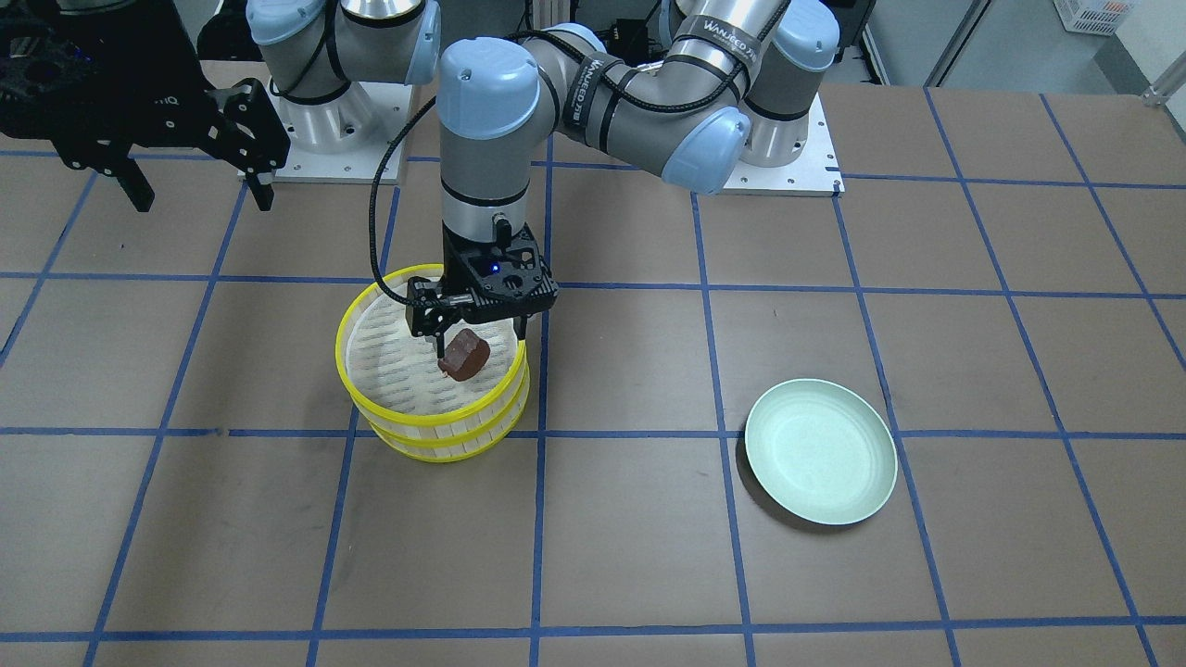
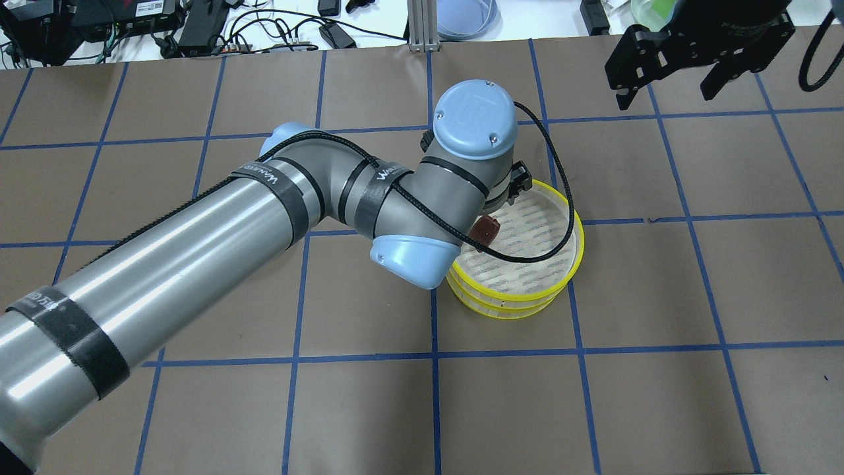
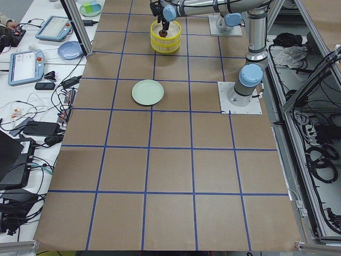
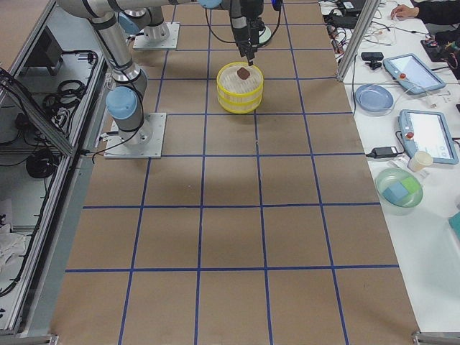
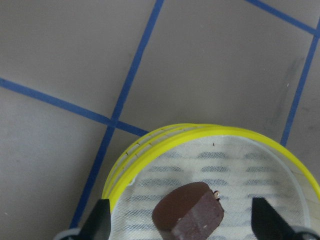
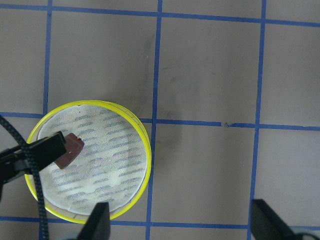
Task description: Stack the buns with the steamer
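The dark reddish-brown bun [image 1: 465, 355] lies tilted over the mesh of the top tier of the yellow-rimmed steamer [image 1: 433, 435], which is two tiers stacked. My left gripper [image 1: 480, 343] hangs over the steamer with its jaws wide open. In the left wrist view the bun [image 5: 189, 212] sits between the fingers [image 5: 100, 222] and touches neither. I cannot tell whether it rests on the mesh. My right gripper [image 1: 204, 202] is open and empty, high up, away from the steamer [image 6: 145, 145].
A pale green round plate [image 1: 821, 451] lies empty on the brown gridded table, on my left side of the steamer. Cables, tablets and bowls lie on the side bench [image 4: 402, 129] beyond the table edge.
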{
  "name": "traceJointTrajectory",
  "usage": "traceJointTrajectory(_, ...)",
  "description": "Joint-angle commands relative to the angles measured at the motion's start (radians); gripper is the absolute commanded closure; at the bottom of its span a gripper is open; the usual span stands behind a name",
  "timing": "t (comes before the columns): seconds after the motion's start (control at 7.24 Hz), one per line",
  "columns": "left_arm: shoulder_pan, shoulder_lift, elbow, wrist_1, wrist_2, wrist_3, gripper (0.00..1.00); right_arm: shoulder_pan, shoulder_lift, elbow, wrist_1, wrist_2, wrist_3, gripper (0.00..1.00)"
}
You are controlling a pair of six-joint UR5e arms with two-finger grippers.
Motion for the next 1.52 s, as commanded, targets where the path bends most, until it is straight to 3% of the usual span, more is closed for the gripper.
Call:
traceJointTrajectory(0.0, 0.139, 0.072, -0.004, -0.075, 0.007, 0.251, 0.00, 0.000, 0.000, 0.000, 0.000, 0.000, 0.000, 0.00)
traceJointTrajectory(0.55, 0.408, 0.246, 0.033, -0.330, 0.004, 0.725, 0.00, 0.000, 0.000, 0.000, 0.001, 0.000, 0.000, 0.00)
traceJointTrajectory(0.97, 0.480, 0.321, 0.157, -0.573, -0.003, 0.780, 0.00, 0.000, 0.000, 0.000, -0.003, -0.001, 0.003, 0.00)
traceJointTrajectory(1.38, 0.492, 0.330, 0.140, -0.618, -0.010, 0.780, 0.00, 0.000, 0.000, 0.000, -0.002, 0.000, 0.003, 0.00)
